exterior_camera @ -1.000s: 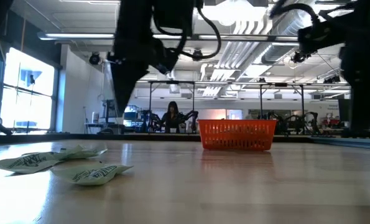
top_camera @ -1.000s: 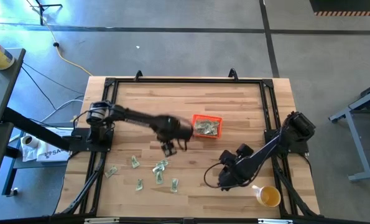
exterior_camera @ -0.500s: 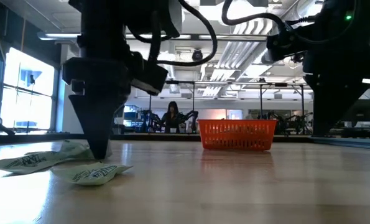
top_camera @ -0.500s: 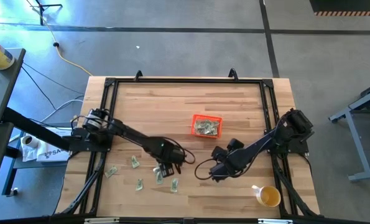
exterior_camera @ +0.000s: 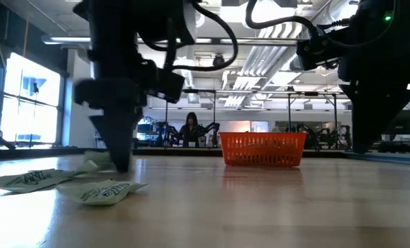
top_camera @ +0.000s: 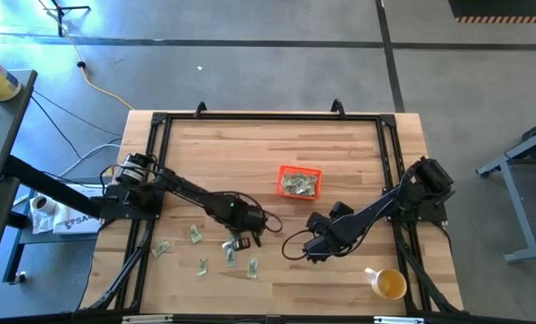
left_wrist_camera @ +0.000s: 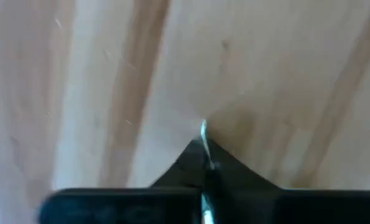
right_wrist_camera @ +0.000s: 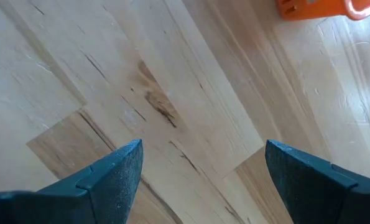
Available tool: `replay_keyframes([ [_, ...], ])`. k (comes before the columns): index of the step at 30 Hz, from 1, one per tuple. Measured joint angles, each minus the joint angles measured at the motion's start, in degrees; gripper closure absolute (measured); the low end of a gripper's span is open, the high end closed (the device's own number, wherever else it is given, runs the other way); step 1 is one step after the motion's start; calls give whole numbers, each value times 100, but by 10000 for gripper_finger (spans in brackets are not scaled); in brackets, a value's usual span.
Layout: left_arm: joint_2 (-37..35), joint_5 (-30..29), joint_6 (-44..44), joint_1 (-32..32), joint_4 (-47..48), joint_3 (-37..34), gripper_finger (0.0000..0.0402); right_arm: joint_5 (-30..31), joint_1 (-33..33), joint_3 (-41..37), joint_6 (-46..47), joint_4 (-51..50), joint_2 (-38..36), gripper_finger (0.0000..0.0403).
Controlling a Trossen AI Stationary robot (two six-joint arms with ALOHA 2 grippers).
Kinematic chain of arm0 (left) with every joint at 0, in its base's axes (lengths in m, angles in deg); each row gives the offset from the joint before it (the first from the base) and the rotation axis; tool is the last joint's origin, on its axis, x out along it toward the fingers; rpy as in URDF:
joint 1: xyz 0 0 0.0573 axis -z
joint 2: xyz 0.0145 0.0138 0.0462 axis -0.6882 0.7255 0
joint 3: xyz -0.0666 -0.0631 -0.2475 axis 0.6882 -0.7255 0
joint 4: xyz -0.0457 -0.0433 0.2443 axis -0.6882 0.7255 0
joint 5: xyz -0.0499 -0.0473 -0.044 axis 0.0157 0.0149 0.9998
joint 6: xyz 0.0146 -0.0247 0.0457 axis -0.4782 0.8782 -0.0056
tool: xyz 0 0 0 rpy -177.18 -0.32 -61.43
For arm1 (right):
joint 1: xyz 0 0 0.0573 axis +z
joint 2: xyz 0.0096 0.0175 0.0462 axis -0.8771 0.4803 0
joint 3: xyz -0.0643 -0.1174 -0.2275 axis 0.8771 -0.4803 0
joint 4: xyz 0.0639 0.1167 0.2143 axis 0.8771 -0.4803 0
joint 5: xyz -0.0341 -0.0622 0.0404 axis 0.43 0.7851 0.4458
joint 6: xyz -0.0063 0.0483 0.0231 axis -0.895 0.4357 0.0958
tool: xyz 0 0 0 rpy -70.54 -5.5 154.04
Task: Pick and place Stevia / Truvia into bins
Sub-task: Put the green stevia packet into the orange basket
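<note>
Two hands are out over the bench [top_camera: 340,144]. The left hand [top_camera: 238,241] is pinched closed on a Stevia / Truvia sachet [left_wrist_camera: 203,134], down among the loose sachets [top_camera: 203,266] near the front edge. The right hand [top_camera: 311,252] waits spread open over bare wood, gripping nothing. These packets look light, thin and limp, so I judge an edge pinch suits them best. Only the left wrist view shows that pale sliver between the fingers; the high view alone shows sachets already lying in the orange bin [top_camera: 283,173].
</note>
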Motion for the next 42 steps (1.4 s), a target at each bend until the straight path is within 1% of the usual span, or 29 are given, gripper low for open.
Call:
replay_keyframes([
  [1, -4, -130, -154, -74, 5, 56, 377, -12, 1, 0, 3, 2, 0, 76],
  [2, -48, -291, -274, -158, 2, 106, 379, -11, 0, 0, 18, 2, 0, 76],
  [5, -10, -618, -659, -536, -27, 337, 370, -29, 26, 0, 177, -35, 0, 76],
  [7, -12, -609, -926, -848, -20, 578, 365, -74, 70, 0, 344, -130, 0, 76],
  [10, -34, -579, -1280, -1261, 28, 1000, 379, -147, 227, 0, 722, -355, 0, 76],
  [12, -30, -572, -1449, -1455, 218, 1342, 379, -182, 403, 0, 1030, -506, 0, 76],
  [15, -37, -465, -1808, -1650, 180, 1960, 378, -225, 711, 0, 1570, -607, 0, 76],
  [17, -2, -230, -2127, -1709, -143, 2283, 373, -275, 903, 0, 1933, -624, 0, 76],
  [20, 216, 57, -2359, -1774, -867, 2675, 373, -393, 1142, 0, 2396, -624, 0, 76],
  [23, 518, 106, -2391, -1805, -1392, 2963, 371, -517, 1301, 0, 2676, -623, 0, 76],
  [25, 686, -32, -2497, -1828, -1463, 3037, 354, -574, 1359, 0, 2755, -619, 0, 76],
  [26, 756, -105, -2578, -1840, -1513, 3038, 339, -586, 1383, 0, 2790, -619, 0, 76],
  [29, 892, -195, -2611, -1842, -1444, 3043, 281, -565, 1403, 0, 2811, -621, -2, 76],
  [32, 904, -505, -2524, -1834, -1022, 3045, 218, -367, 1401, 0, 2754, -623, -2, 76],
  [33, 856, -503, -2524, -1833, -798, 3045, 199, -294, 1397, 0, 2666, -619, -2, 76],
  [36, 577, -169, -2467, -1767, 543, 3061, 153, -88, 1319, 0, 2355, -583, -2, 76],
  [39, 401, 47, -1884, -1588, 2356, 3014, 131, 146, 1185, -13, 1839, -386, -3, 76],
  [40, 401, 137, -1557, -1510, 2771, 2928, 129, 224, 1125, -36, 1628, -261, -4, 76],
  [42, 402, 266, -825, -1330, 3270, 2629, 131, 267, 982, -106, 1195, 90, -4, 76],
])
